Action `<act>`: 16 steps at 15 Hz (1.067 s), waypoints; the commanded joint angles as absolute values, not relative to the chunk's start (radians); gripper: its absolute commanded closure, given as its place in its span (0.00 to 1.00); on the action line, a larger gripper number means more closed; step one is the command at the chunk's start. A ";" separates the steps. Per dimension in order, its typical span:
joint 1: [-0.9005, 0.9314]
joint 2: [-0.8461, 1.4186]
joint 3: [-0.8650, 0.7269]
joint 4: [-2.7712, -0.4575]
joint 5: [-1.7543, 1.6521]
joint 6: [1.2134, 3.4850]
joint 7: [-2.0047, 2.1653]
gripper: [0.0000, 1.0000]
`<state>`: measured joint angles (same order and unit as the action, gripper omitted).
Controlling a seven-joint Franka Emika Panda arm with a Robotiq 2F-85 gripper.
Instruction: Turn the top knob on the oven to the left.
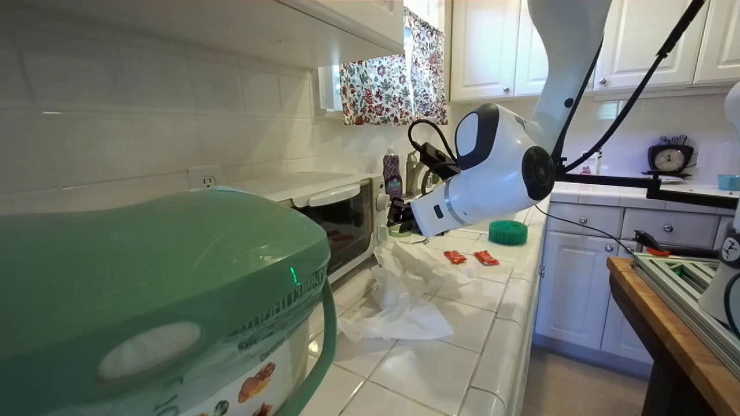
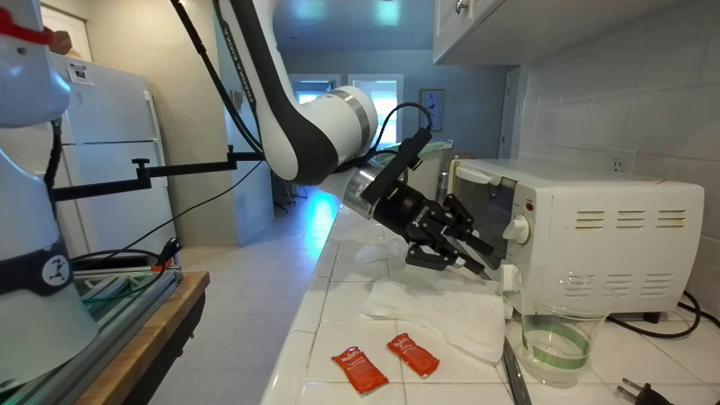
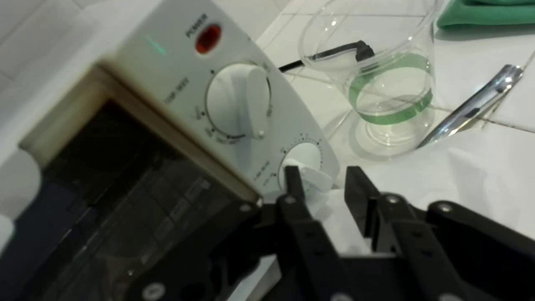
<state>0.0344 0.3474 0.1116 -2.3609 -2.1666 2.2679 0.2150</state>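
Note:
The oven (image 2: 613,242) is a white box with a dark glass door and a pale dial panel, standing against the wall. Its top knob (image 3: 238,100), round and white with a raised ridge, shows whole in the wrist view below a red power light. In both exterior views the top knob (image 1: 383,201) (image 2: 517,229) is bare. A lower knob (image 3: 307,156) sits beneath it, partly covered by a finger in the wrist view. My gripper (image 2: 482,259) (image 3: 325,172) is tilted down before the panel, its jaws partly apart with nothing between them. The fingertips appear lower than the top knob, off it.
A clear cup with green bands (image 2: 557,349) and a shiny metal strip (image 2: 513,371) lie near the panel's foot. Crumpled white paper (image 1: 404,289) spreads before the oven, with two red packets (image 2: 360,369) close by. A green domed appliance (image 1: 144,260) stands past the oven's far end.

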 commanded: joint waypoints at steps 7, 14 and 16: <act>0.020 0.307 0.119 -2.363 -1.957 2.502 -0.026 0.00; 0.002 0.213 0.089 -2.404 -1.654 2.725 -0.270 0.00; -0.011 0.182 0.090 -2.433 -1.516 2.759 -0.383 0.00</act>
